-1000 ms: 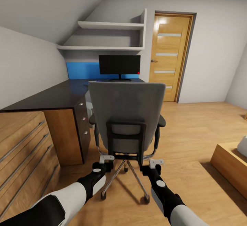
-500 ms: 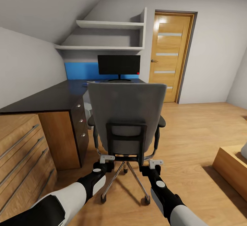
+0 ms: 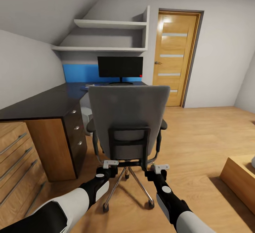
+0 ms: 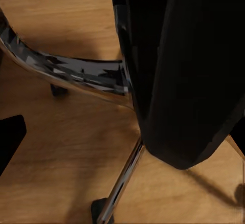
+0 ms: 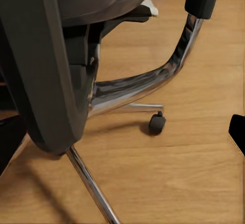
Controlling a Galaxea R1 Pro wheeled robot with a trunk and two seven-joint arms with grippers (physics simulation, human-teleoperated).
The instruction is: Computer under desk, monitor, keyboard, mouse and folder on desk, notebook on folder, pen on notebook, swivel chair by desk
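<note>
A room with a door and shelves

A brown wooden door (image 3: 175, 56) stands shut in the far wall. Two white shelves (image 3: 106, 34) hang beside it. A blue wall panel (image 3: 79, 73) sits below them. A light wooden drawer chest (image 3: 17, 162) stands on the wood floor (image 3: 205, 137).

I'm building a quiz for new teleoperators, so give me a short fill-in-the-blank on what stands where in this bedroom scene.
1. The swivel chair shows its ____ to the robot.
2. The monitor stands on the ____, in front of a blue wall panel.
3. The left gripper and the right gripper are both at the chair's ____ back frame.
4. The wooden door is ____.

Missing words: back; desk; black; closed
</note>
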